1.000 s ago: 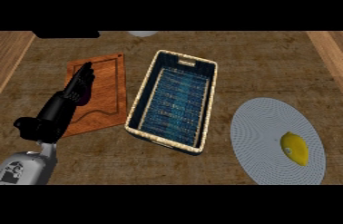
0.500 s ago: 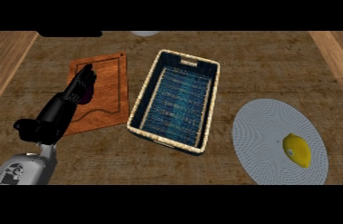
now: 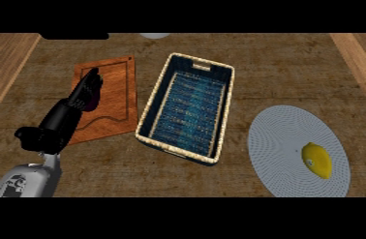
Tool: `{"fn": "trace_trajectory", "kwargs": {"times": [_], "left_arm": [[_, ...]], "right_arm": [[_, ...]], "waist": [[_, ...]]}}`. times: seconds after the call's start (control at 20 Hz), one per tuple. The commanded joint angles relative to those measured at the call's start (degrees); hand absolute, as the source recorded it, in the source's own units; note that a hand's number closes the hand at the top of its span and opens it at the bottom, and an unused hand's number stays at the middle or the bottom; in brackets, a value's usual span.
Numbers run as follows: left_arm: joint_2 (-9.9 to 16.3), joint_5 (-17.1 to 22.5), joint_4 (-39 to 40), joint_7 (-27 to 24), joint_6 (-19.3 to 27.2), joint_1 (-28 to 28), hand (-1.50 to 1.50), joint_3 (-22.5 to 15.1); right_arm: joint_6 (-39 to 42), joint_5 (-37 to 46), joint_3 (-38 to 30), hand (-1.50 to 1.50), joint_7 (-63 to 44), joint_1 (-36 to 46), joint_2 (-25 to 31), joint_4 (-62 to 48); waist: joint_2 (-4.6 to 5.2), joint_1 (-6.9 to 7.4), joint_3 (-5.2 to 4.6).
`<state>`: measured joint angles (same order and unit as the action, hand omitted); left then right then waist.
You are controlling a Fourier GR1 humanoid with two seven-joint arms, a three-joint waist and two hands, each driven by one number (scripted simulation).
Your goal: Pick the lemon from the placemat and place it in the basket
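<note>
A yellow lemon [image 3: 317,159] is seen lying on the right part of a round grey placemat [image 3: 282,136] at the near right of the wooden counter [image 3: 286,73]; a rectangular woven basket [image 3: 159,103] with a dark blue lining is set at the centre, just left of the placemat; the left hand [image 3: 85,90] is held over a brown cutting board [image 3: 118,95] at the left, its fingers straight and gripping nothing; the right hand is not shown
</note>
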<state>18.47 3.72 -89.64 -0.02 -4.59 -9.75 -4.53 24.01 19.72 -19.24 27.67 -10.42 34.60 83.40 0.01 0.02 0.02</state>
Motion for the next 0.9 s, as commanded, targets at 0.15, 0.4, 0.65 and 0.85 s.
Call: {"fn": "trace_trajectory", "kwargs": {"times": [0.15, 0.4, 0.65, 0.85], "left_arm": [[-2.7, -2.4, 2.0, -0.4, -2.1, -1.4, 0.00, 1.9], [-2.1, -1.3, 4.1, 0.8, -4.4, -3.9, 0.00, 4.8], [-4.4, -3.6, -1.7, 4.0, -3.4, -1.8, 0.00, 3.5], [-4.7, -3.5, -2.2, 5.0, -4.1, -2.4, 0.00, 5.3]], "right_arm": [[-4.4, 6.2, 0.2, -1.50, 5.6, 2.7, -4.0, -6.3], [-5.6, 7.6, 0.8, -1.50, 10.5, 4.7, -5.2, -11.0], [0.7, 4.2, -1.9, -1.50, 8.3, 7.1, -3.1, -9.0], [1.5, 6.2, -0.6, -1.50, 0.6, 1.4, -6.4, 3.4]], "waist": [[-0.01, -0.15, -0.02], [0.02, -0.16, -0.01], [-0.02, -0.13, -0.01], [-0.06, -0.33, -0.04]]}}
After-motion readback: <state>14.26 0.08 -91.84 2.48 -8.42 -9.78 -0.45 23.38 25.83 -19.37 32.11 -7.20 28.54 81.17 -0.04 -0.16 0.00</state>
